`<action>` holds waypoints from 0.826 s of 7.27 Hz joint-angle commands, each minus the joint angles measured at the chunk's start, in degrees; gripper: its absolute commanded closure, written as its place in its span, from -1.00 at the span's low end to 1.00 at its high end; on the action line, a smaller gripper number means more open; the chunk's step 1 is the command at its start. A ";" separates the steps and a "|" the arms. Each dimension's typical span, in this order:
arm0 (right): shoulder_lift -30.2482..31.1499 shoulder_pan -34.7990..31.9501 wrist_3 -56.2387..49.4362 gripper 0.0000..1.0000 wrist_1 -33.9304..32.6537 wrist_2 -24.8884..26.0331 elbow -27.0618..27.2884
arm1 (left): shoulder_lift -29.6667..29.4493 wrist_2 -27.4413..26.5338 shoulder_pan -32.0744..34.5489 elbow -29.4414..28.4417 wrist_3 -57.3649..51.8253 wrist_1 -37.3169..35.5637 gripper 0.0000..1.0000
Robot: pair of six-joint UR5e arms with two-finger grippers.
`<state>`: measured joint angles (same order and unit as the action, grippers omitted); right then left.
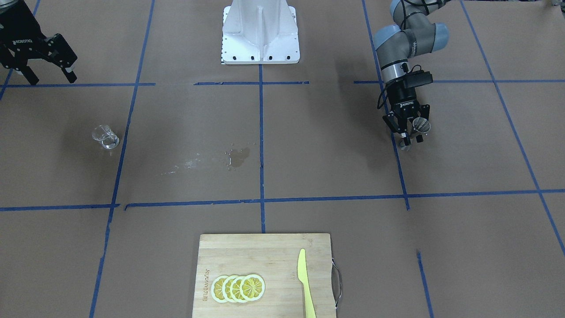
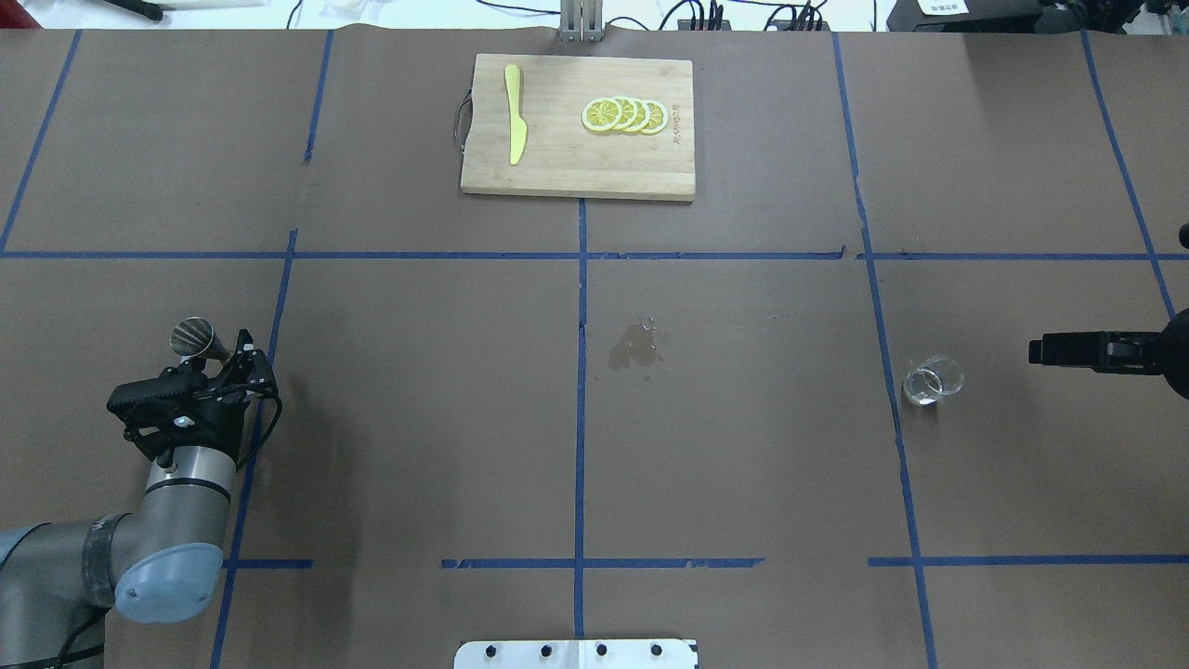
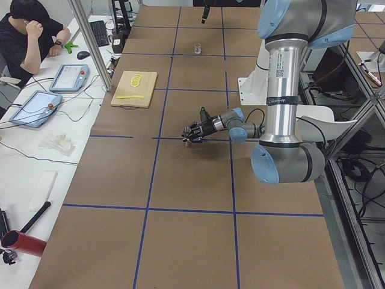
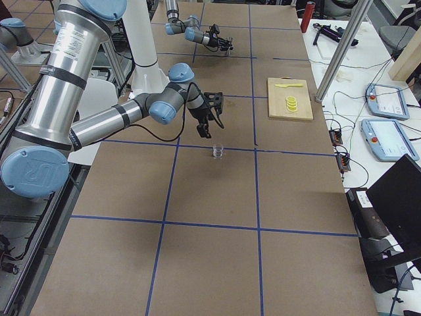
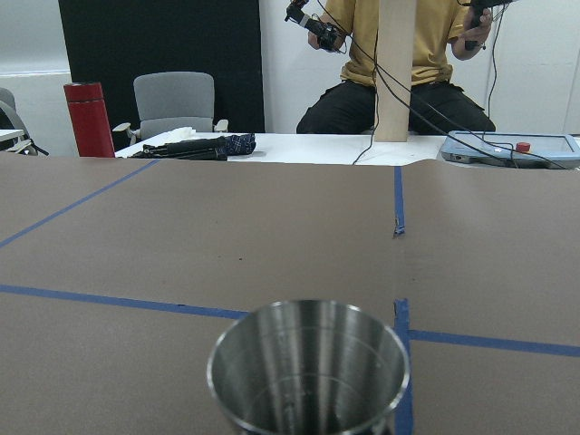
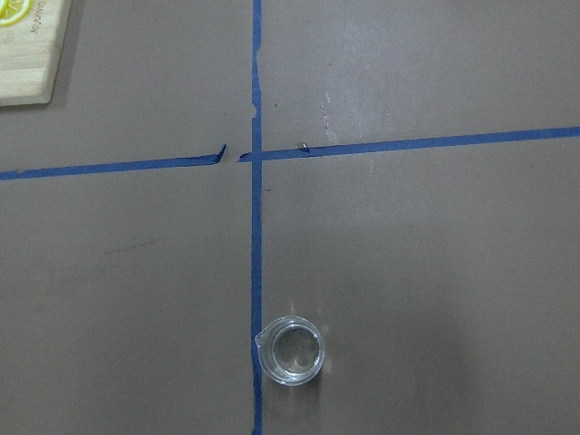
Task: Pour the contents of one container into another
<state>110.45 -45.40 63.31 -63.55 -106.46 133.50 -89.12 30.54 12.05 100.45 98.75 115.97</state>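
Note:
The clear glass cup [image 1: 105, 137] stands alone and upright on the brown table, also seen in the overhead view as the cup [image 2: 932, 379] and in the right wrist view as the cup [image 6: 290, 351]. My right gripper [image 1: 50, 76] hangs open and empty, apart from the cup and nearer the robot's side. My left gripper [image 1: 410, 138] is closing on the steel jigger [image 1: 419, 126] at its waist, low over the table. The jigger [image 2: 195, 336] stands upright, and its open mouth [image 5: 308, 367] fills the bottom of the left wrist view.
A wooden cutting board [image 2: 576, 167] with lemon slices [image 2: 624, 114] and a yellow knife [image 2: 514, 125] lies at the far middle edge. A wet spill [image 2: 636, 348] marks the table's middle. The robot's white base [image 1: 260, 33] stands between the arms.

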 commanded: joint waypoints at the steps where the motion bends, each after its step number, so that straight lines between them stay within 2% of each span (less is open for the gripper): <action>1: -0.15 0.92 0.06 -1.00 0.09 0.55 0.09 | 0.00 0.13 1.74 2.62 -0.22 0.48 1.00; 2: -0.23 2.23 0.06 -1.00 0.09 2.90 0.09 | 0.00 0.13 2.71 5.78 -0.39 0.57 1.00; 3: -0.15 6.16 1.63 -1.00 0.09 8.23 0.09 | -0.09 0.30 3.76 8.77 -2.66 0.84 1.00; 5: -0.06 19.75 9.61 -1.00 0.18 25.60 0.09 | -1.14 0.66 4.04 9.68 -16.22 12.80 1.00; 6: 0.03 22.52 10.08 -1.00 0.52 29.17 0.00 | -1.23 1.53 4.91 9.59 -26.48 18.27 1.00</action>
<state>110.39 -28.03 71.34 -63.31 -83.91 133.59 -90.07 31.33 16.22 109.94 83.33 127.24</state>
